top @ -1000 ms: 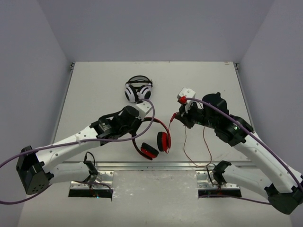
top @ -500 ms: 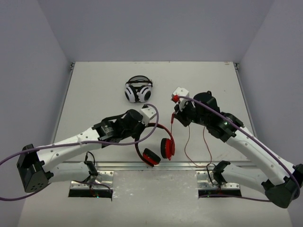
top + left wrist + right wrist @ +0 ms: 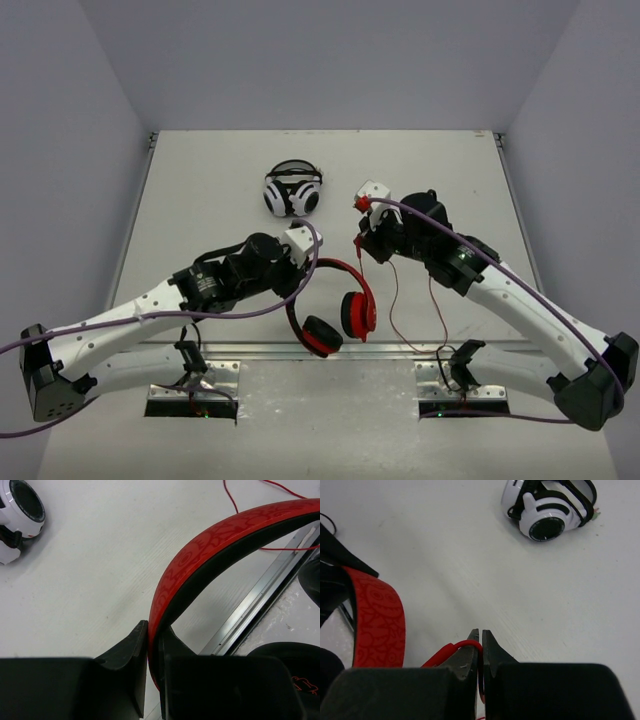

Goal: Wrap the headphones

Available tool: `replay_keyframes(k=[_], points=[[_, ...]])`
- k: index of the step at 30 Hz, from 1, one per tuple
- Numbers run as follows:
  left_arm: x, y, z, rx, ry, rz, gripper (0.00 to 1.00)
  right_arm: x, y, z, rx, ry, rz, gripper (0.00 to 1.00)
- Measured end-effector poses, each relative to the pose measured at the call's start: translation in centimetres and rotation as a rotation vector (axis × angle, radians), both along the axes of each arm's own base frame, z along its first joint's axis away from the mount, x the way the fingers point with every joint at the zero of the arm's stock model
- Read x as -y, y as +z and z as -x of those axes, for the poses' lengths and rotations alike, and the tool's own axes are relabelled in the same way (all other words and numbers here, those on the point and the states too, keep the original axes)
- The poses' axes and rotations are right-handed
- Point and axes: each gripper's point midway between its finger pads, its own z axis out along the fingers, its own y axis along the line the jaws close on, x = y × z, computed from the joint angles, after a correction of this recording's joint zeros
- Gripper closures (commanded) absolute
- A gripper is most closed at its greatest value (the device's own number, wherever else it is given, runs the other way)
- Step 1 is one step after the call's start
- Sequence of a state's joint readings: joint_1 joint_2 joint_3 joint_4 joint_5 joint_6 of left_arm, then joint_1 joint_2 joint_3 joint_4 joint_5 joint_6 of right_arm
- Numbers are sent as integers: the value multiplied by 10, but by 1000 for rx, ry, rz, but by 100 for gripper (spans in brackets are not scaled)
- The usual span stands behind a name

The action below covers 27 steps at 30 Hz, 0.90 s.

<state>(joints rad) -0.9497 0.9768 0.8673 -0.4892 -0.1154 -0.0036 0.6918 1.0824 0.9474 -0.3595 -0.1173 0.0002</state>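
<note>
1. Gripping the headband, the left end effector (image 3: 152,630) is closed narrow on the headphones (image 3: 338,300). They sit on the arm-base side of the white-and-black headphones (image 3: 292,190), well apart from them.
2. The right end effector (image 3: 480,636) is pinched almost fully together on the thin red cable (image 3: 451,652). It sits to the right of the white-and-black headphones and slightly toward the bases.
3. Governing relation: the headband arch (image 3: 210,545) lies just to the left of the right end effector. Its long axis runs from the left end effector down to the 2 ear cups, pointing away from the white-and-black headphones.
4. Whether the ear cups touch the worktop (image 3: 200,200) cannot be determined from these views.
5. The right arm holds the cable and is the nearer one for winding. The next move probably calls for carrying the cable across the headband while the left arm steadies it.
6. Slack cable trails from the right end effector toward the metal rail (image 3: 250,350) on the base side of the white-and-black headphones.
7. Judged risk: the slack may snag on the rail. The white-and-black headphones do not obstruct the path.
</note>
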Motion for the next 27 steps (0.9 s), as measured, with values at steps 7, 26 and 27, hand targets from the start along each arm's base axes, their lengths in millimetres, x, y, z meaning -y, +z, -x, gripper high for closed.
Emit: replay_keyframes(k=[7,26,27], points=[[3,0,5,-18,-23,9,100,-25,8,16,-11,106,-162,99],[2,126,10,151,30,426,100,-45,-6,22,-25,139,-402,80],[2,139,12,165,29,470,100,-46,-9,26,-35,152,-416,80]])
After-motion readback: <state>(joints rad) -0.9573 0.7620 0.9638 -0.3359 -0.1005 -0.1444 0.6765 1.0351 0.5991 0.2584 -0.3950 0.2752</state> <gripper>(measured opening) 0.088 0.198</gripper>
